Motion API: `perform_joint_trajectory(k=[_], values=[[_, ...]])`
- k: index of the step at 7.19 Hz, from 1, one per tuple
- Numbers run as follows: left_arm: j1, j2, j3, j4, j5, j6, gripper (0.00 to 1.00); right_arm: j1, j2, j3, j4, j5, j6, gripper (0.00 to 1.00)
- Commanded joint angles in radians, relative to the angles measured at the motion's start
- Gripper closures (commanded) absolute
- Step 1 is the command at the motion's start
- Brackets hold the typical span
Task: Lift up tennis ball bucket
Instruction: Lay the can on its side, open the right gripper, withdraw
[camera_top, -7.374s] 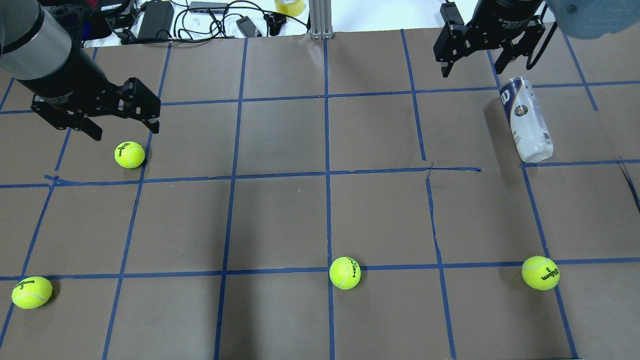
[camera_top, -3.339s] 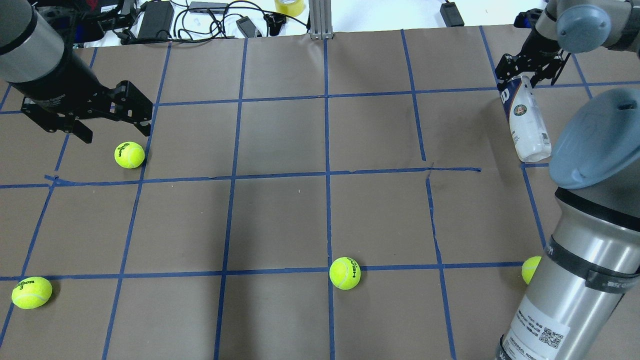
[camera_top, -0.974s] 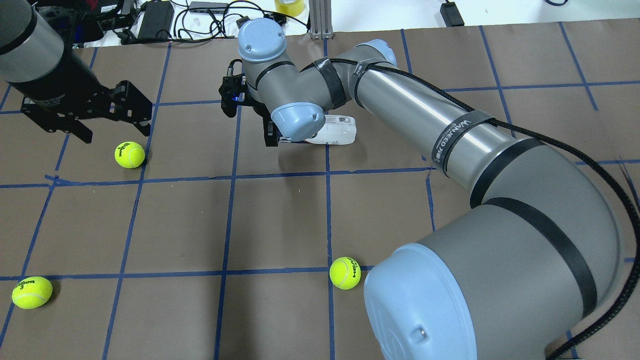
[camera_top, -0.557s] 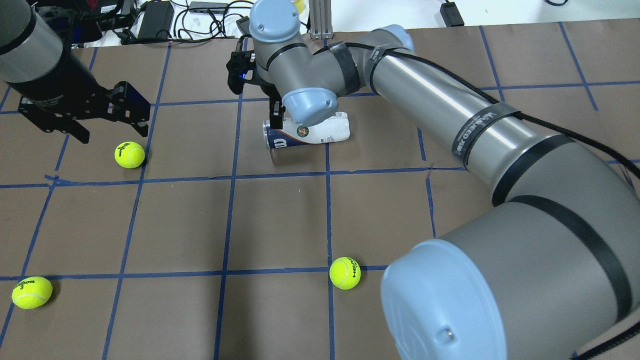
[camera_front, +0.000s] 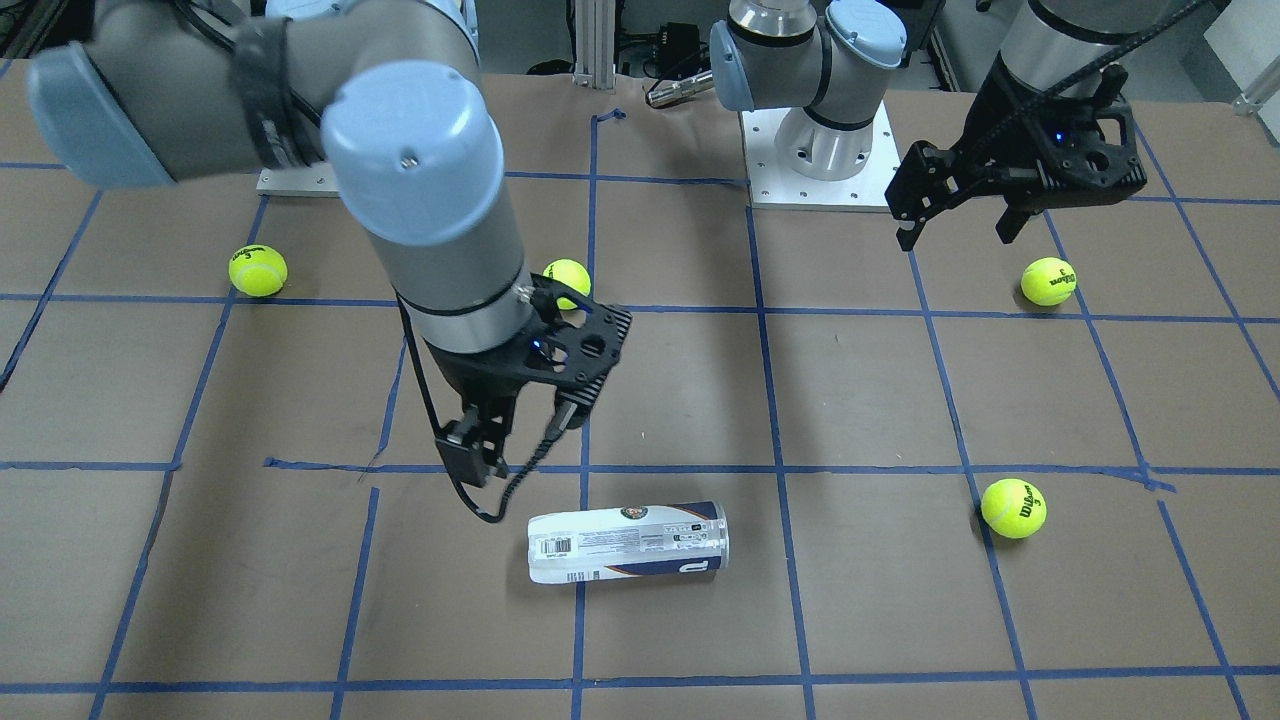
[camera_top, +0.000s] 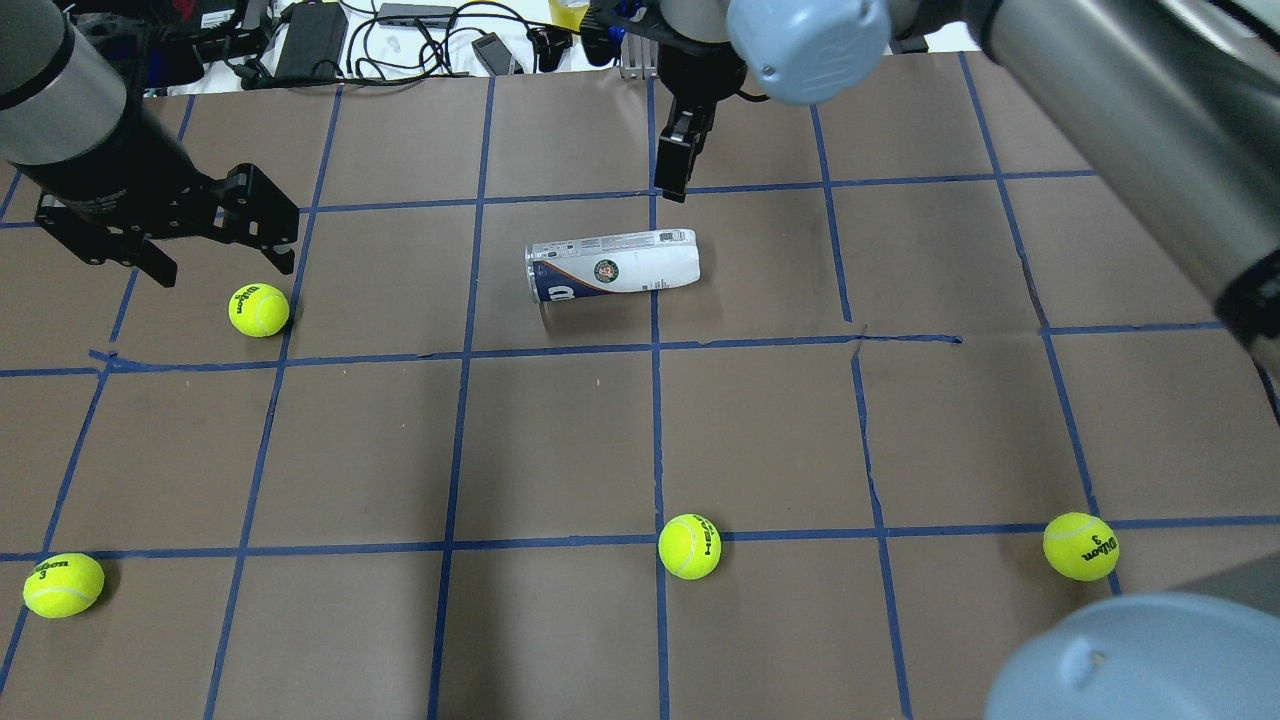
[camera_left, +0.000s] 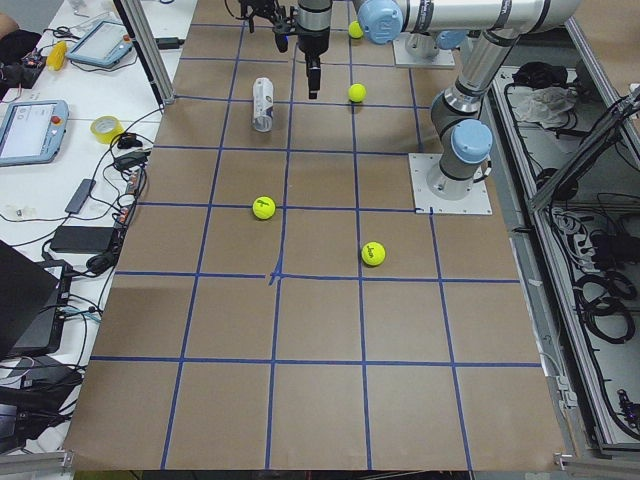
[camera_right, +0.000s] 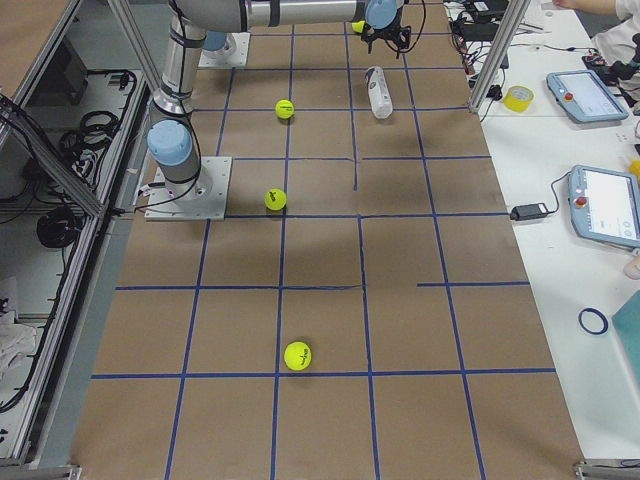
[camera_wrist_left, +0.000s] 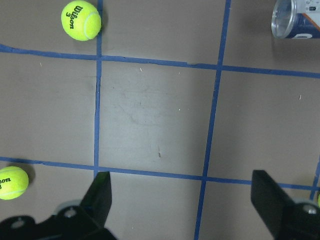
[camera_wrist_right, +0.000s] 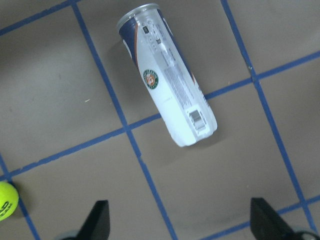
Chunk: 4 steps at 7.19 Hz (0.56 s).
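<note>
**Change since the earlier frames:** the tennis ball bucket (camera_top: 612, 265) has shifted from the table's far right corner to its middle. The right arm that carried it has let go and risen clear.

**Right gripper** (camera_front: 515, 432): released, jaws spread and empty, hanging above the table just beyond the bucket.

**Left gripper** (camera_top: 225, 255): released, empty, hovering near one tennis ball (camera_top: 259, 309), well apart from the bucket.

**Table** (camera_top: 560, 440): brown paper with a blue tape grid.

**Bucket, position:** lying on its side across a blue tape line, touched by neither gripper.

**Progress:** judged incomplete as it lies. The bucket is down, so a fresh grasp and raise remain.

**Markings, bucket:** white D on a navy band, a round green-orange emblem and a barcode; the fine print is unreadable.

**Markings, balls:** "Wilson 3" reads on the ball (camera_wrist_left: 80, 20) in the left wrist view.
</note>
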Motion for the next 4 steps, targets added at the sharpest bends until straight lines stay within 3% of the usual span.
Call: perform_joint_trajectory(k=[1, 2, 3, 4], values=[[0.004, -0.05, -0.003, 0.019, -0.033, -0.001, 0.0, -0.113, -0.127, 0.007, 0.079, 0.004, 0.114, 0.0], [-0.005, -0.098, -0.003, 0.115, -0.135, -0.033, 0.0, -0.121, -0.155, 0.016, 0.09, -0.01, 0.215, 0.0], [-0.013, -0.142, -0.003, 0.203, -0.254, -0.149, 0.0, -0.125, -0.187, 0.022, 0.188, -0.013, 0.245, 0.0], [-0.011, -0.199, -0.003, 0.222, -0.413, -0.185, 0.01, -0.13, -0.207, 0.029, 0.205, -0.016, 0.338, 0.0]])
